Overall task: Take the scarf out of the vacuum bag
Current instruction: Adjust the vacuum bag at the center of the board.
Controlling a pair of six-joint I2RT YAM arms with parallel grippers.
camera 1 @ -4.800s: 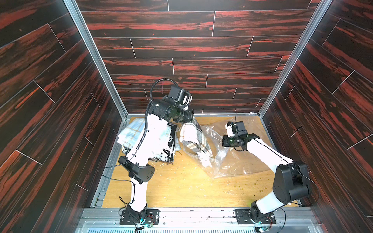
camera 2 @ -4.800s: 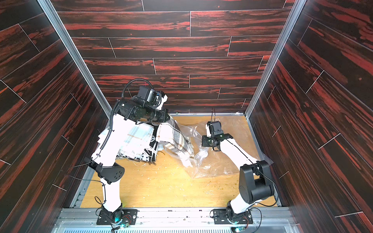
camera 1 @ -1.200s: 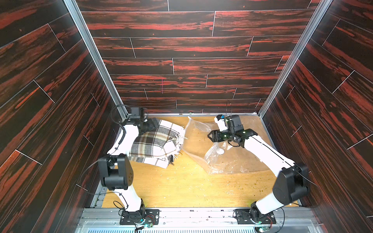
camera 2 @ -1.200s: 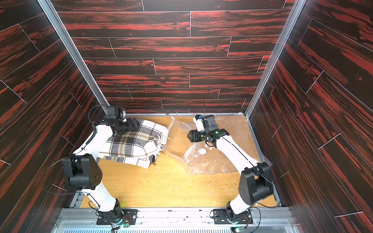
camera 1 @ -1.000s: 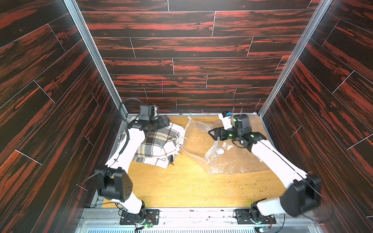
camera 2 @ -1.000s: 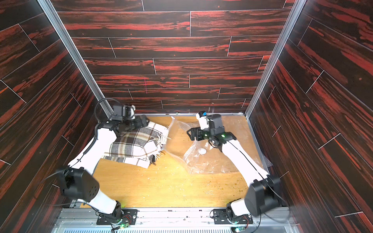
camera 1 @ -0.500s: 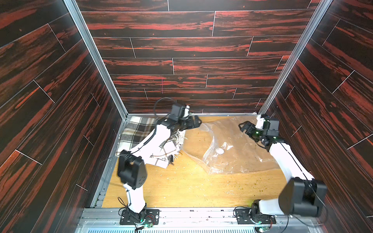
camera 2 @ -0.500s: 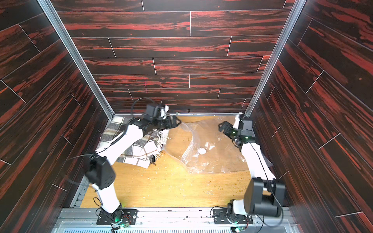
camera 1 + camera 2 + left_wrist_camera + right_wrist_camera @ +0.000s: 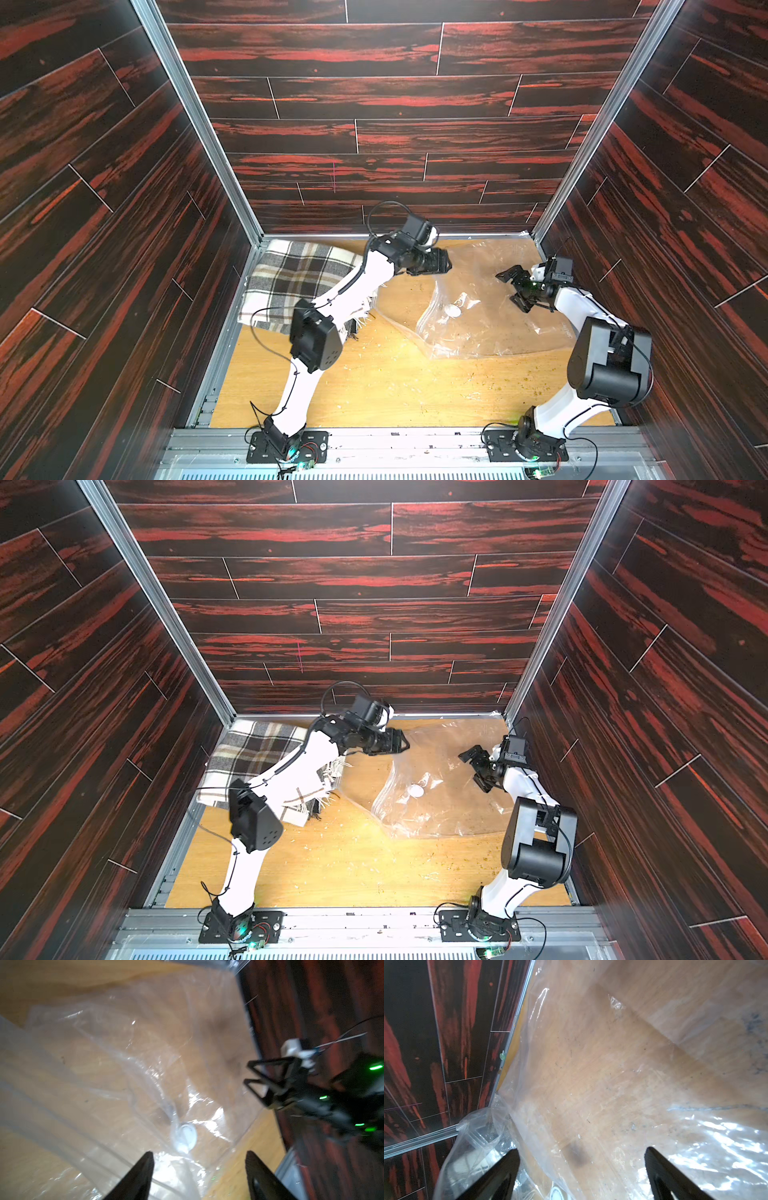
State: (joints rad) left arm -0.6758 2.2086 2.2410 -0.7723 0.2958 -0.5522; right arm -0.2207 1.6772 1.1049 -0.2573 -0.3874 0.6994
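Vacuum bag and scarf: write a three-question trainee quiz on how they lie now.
1. True or false: the scarf lies inside the vacuum bag.
2. The white valve disc sits on: A the scarf; B the vacuum bag; C neither.
3. Fill in: the left gripper and the right gripper both stand ____, holding nothing.
Key: 1 false, it lies on the table beside the bag; 2 B; 3 open.
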